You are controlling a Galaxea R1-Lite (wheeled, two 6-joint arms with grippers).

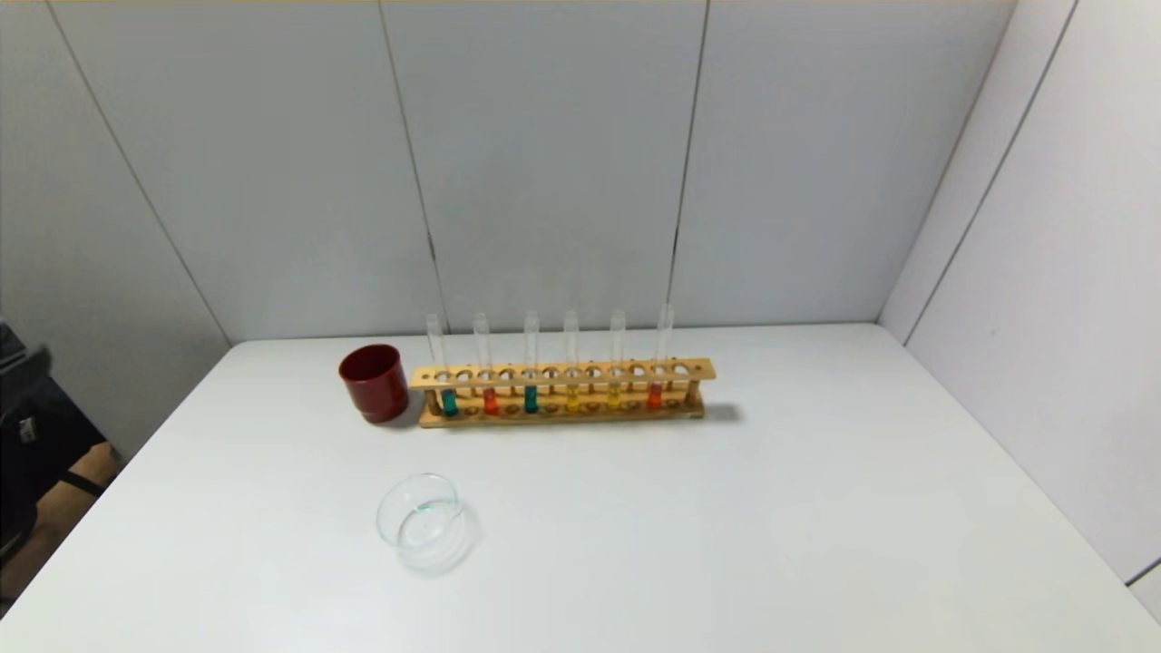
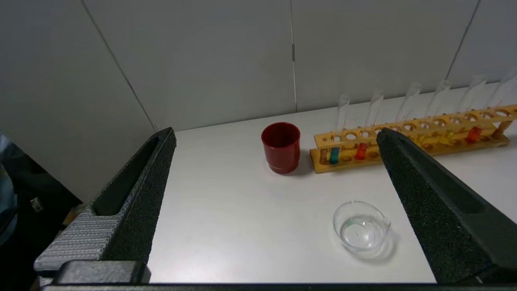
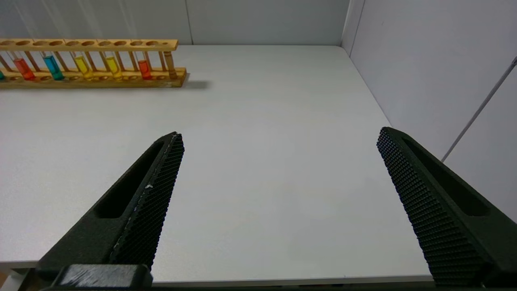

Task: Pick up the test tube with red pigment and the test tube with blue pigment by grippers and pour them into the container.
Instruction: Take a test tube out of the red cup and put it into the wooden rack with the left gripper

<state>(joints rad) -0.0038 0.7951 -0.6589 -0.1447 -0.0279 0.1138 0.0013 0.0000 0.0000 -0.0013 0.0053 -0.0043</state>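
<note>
left claw (image 2: 274, 135) spread, parked | right claw (image 3: 278, 135) spread, parked | tubes racked

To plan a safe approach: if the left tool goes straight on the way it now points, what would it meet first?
Probably the red cup, which sits ahead between the open left tool tips; depth is unclear.

The right pincer (image 3: 278, 135) is spread wide over the bare white desk (image 3: 266, 121), gripping nothing. At ten o'clock, well apart, a wooden rack (image 3: 121, 79) stands by the back wall, holding upright tubes: red tube (image 3: 23, 68), blue tube (image 3: 53, 67), two yellow tubes (image 3: 83, 66), then another red.
</note>
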